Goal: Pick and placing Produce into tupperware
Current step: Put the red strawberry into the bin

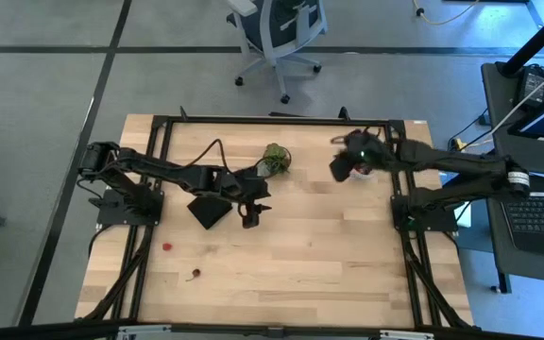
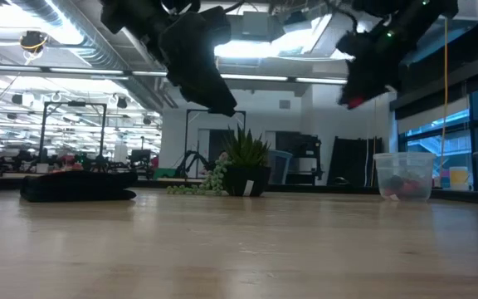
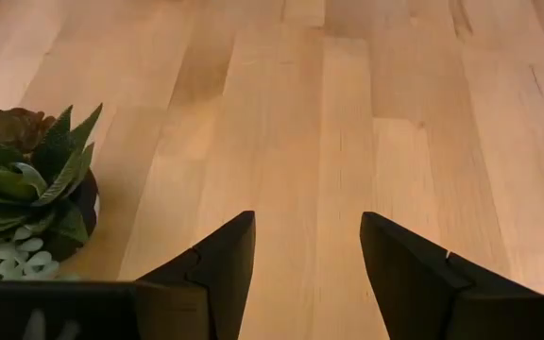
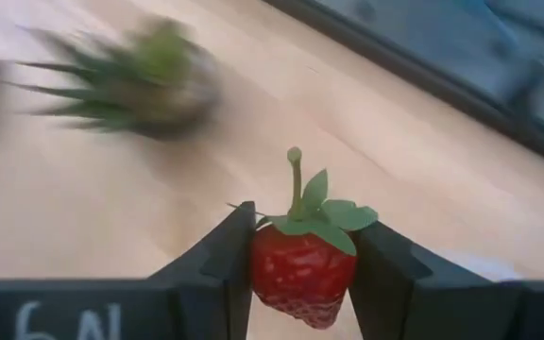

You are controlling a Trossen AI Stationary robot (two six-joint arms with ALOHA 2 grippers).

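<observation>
Table [image 1: 300, 255] of pale planks; right gripper [image 4: 300, 250] pinches strawberry [image 4: 302, 269], left gripper [image 3: 305, 255] gapes empty.

The pale wood tabletop [image 1: 329, 255] carries a potted plant [image 1: 275, 159], black square [image 1: 208, 209], tub [image 2: 404, 176] and two loose berries [image 1: 167, 246].

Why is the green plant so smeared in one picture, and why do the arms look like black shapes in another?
In the right wrist view the plant is motion-blurred while the strawberry in the right end effector stays sharp; in the low view bright ceiling lights behind leave both arms as silhouettes; the left wrist view is evenly lit and crisp.
</observation>
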